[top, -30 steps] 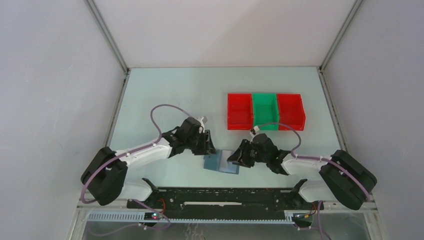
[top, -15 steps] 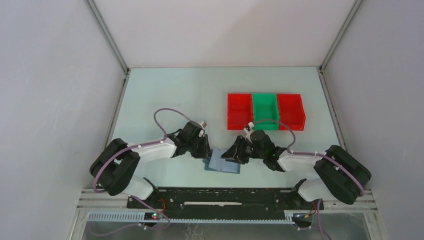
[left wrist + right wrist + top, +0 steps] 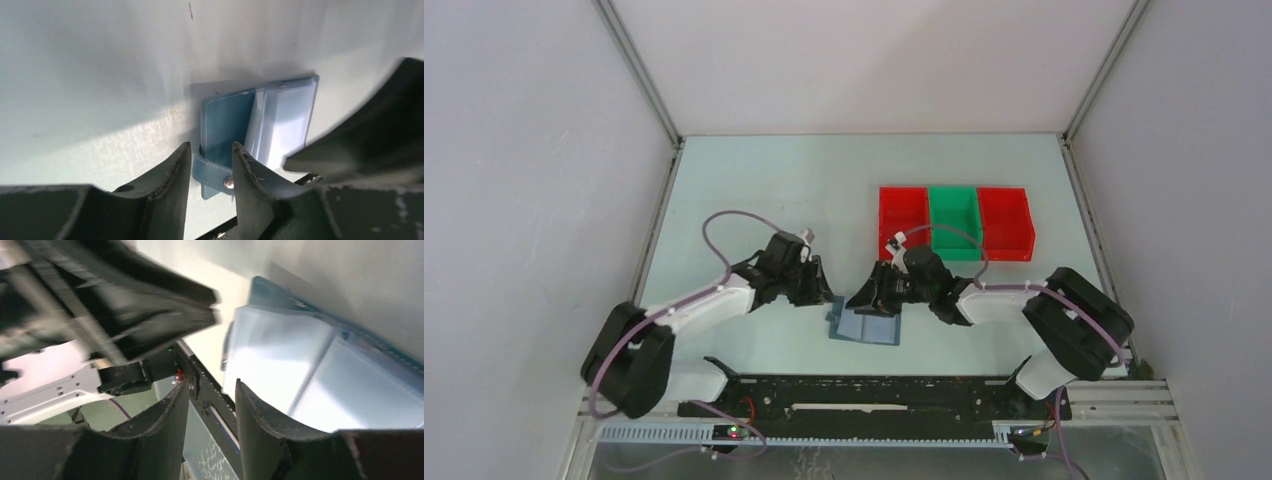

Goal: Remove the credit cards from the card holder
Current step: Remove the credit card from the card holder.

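Observation:
The card holder (image 3: 868,327), a blue-teal wallet, lies open on the table between the two arms. In the left wrist view its darker teal flap (image 3: 225,115) is on the left, its lighter inside (image 3: 287,120) on the right. Its snap strap (image 3: 216,172) lies between my left gripper's (image 3: 210,150) fingers, which are open at the wallet's left edge (image 3: 824,292). My right gripper (image 3: 211,386) is open and empty, low over the wallet's far edge, with the pale inside (image 3: 280,355) beside its right finger. No credit cards show; the pockets look blurred.
A row of three bins, red (image 3: 903,222), green (image 3: 953,222) and red (image 3: 1005,222), stands behind the right arm. The black base rail (image 3: 864,395) runs along the near table edge. Walls enclose the table on three sides.
My right gripper has moved left and forward over the wallet. My left gripper has shifted a little left to the wallet's left edge. The wallet has barely moved.

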`<act>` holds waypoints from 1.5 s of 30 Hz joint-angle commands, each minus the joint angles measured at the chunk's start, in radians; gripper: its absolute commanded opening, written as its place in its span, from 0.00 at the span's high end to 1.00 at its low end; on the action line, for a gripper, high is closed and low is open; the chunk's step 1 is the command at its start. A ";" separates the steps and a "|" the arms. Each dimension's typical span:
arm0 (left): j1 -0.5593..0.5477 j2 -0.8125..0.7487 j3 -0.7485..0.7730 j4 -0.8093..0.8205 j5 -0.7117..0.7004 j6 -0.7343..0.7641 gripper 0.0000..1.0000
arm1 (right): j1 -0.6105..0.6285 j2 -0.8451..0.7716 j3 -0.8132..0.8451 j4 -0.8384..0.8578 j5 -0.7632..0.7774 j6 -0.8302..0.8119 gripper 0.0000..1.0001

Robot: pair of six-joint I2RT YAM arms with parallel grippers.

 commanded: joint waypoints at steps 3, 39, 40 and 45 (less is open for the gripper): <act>0.026 -0.205 0.094 -0.144 -0.049 0.027 0.56 | 0.022 0.126 0.063 0.034 -0.018 -0.009 0.52; -0.118 0.186 0.057 0.043 0.029 0.028 0.63 | -0.044 -0.151 -0.164 -0.170 0.213 -0.017 0.53; -0.119 0.189 0.055 0.046 0.029 0.028 0.63 | -0.045 -0.140 -0.163 -0.161 0.205 -0.017 0.53; -0.119 0.197 0.049 0.068 0.043 0.023 0.63 | -0.037 -0.100 -0.159 -0.091 0.158 0.001 0.53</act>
